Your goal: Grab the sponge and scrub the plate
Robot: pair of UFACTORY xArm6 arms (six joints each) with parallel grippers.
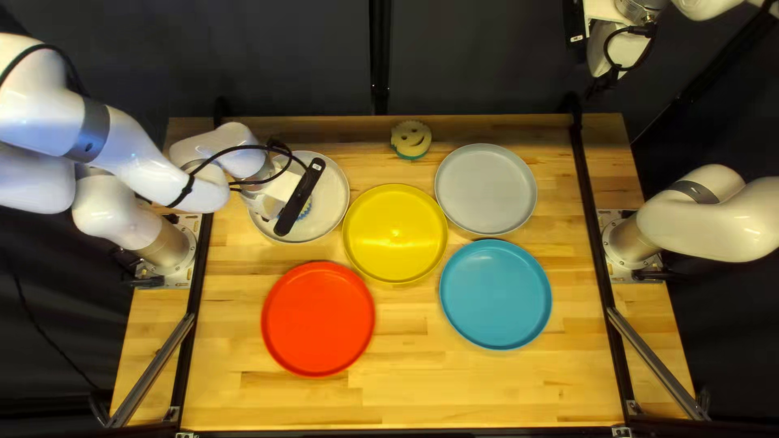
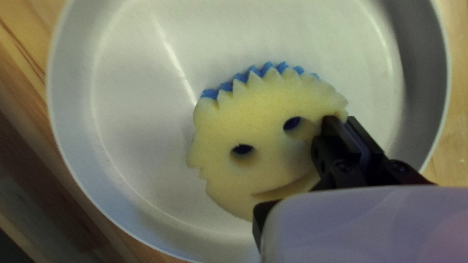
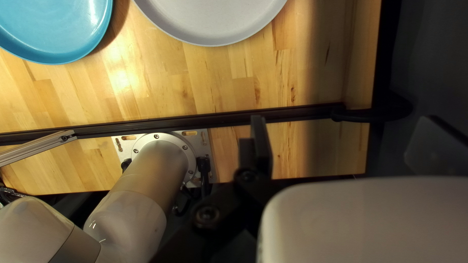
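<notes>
Left hand [image 2: 342, 118] is pinching the sponge [image 2: 263, 122] at 3 o'clock, spikes [image 2: 273, 80] at 12.
Soft, light foam is probably flexing easily over the plate [image 2: 131, 107]; right hand [image 3: 346, 131] is hanging open.

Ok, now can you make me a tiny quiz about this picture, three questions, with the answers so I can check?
1. How many plates are on the table?
2. True or false: the teal-edged sponge near the far edge is lying on the yellow plate.
3. My left claw is holding the blue-backed sponge. Which plate is under it?
a) the red plate
b) the white plate
c) the yellow plate

Key:
1. Five.
2. False: the teal-edged sponge lies on the table itself.
3. b.
</notes>
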